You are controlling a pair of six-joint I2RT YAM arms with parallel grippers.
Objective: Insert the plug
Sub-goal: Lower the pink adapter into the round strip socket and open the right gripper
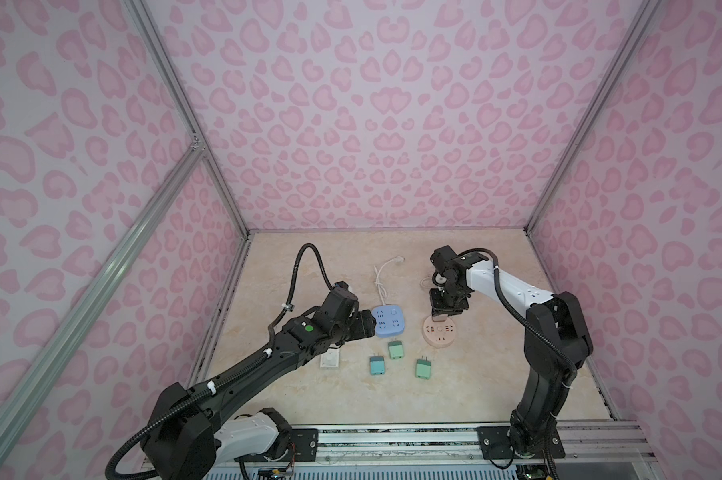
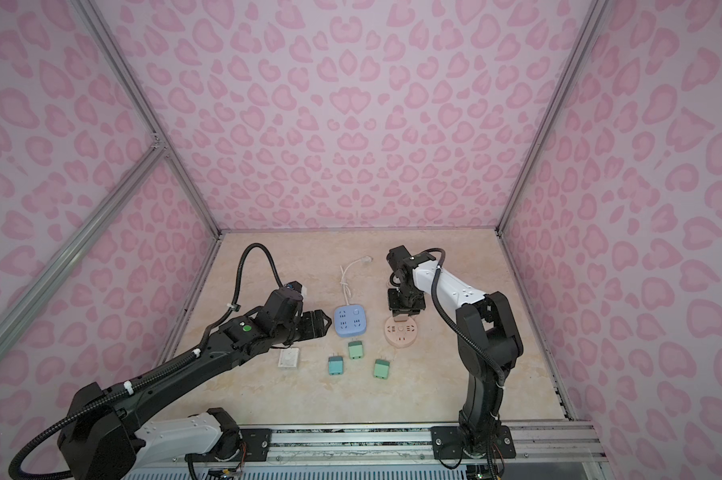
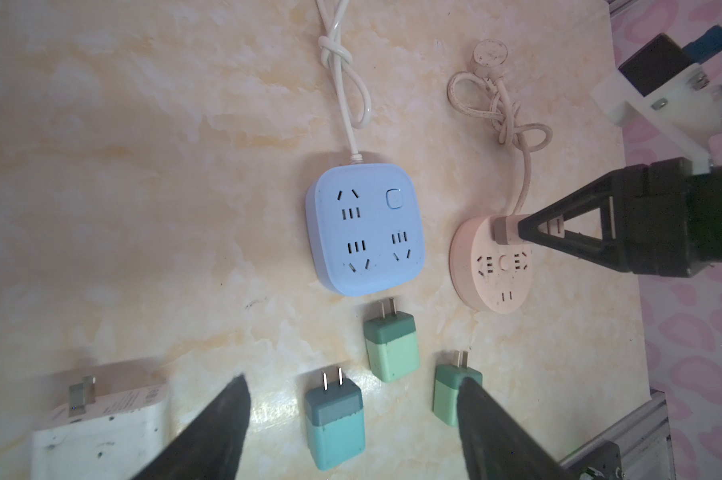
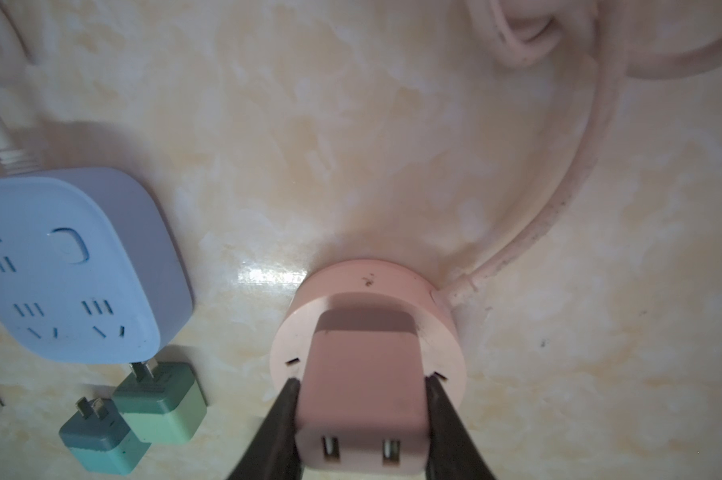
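Marbled beige tabletop [image 1: 496, 374] fills the floor of the cell, glossy enough to throw a bright glint just beyond the right gripper [image 4: 361, 381] in the right wrist view, and marked with a few dark specks. Walls [image 1: 372, 124] on three sides carry a pink heart-and-blotch print, framed by aluminium struts [image 1: 101, 278]. A metal mounting rail [image 1: 392, 436] along the near edge holds both arm bases.

That right gripper points straight down with its fingers pressed narrowly against the two flanks of the pink plug [image 4: 363, 415]. The plug stands upright directly under it, on top of the pink round socket [image 4: 363, 282]. Whether its prongs are fully seated cannot be told. The socket's knotted pink cord [image 3: 505, 120] trails away past the gripper's far side.

The left gripper [image 3: 353, 379] hangs above the surface with its jaws spread wide and nothing between them. Ahead of its fingertips lies the blue socket block [image 3: 367, 232] with its knotted white cord [image 3: 334, 53]. Three green plugs [image 3: 390, 349] lie flat beneath and between its fingers, and a white adapter [image 3: 101, 415] lies beside one finger.
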